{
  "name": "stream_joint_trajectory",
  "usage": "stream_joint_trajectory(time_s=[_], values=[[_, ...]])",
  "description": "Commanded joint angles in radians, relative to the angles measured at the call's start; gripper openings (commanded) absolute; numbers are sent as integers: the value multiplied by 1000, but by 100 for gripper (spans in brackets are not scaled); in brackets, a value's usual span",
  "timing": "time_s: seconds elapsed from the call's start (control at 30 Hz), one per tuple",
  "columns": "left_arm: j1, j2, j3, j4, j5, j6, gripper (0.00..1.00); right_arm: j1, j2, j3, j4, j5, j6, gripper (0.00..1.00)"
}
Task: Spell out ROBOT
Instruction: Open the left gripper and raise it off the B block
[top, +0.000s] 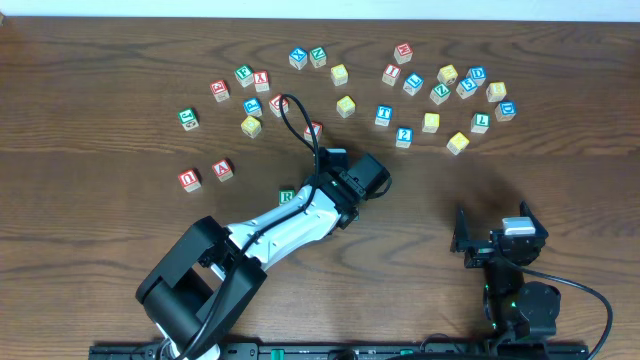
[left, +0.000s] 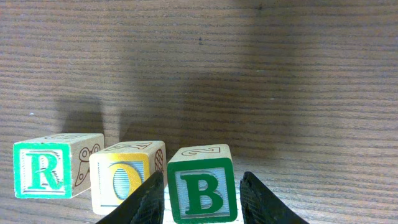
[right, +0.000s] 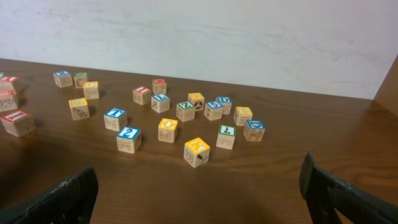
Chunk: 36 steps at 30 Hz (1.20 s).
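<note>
Blocks R (left: 40, 169), O (left: 121, 180) and B (left: 202, 193) stand in a row on the table (left: 249, 62). A second O and a T are still to be fetched from the loose blocks (right: 196, 151). Left fingers (left: 146, 202) flank B with slim gaps; right fingers (right: 62, 199) are spread wide, empty.

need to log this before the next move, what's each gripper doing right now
Left gripper: fingers on either side of the B block; cannot tell whether it is clamped.
Right gripper: open, holding nothing.
</note>
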Motion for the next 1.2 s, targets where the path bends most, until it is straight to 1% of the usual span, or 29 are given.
stream_joint_trajectory(time_s=[0.0,0.7,1.17], values=[[5,-24,-17,-2,-24,-2,39,-7,0,-1,-5,-6,12,99],[8,-24,-17,23,-29,18,39,-7,0,-1,-5,-5,12,99],[57,-24,-17,31,-30,53,39,-7,0,-1,-5,-5,12,99]])
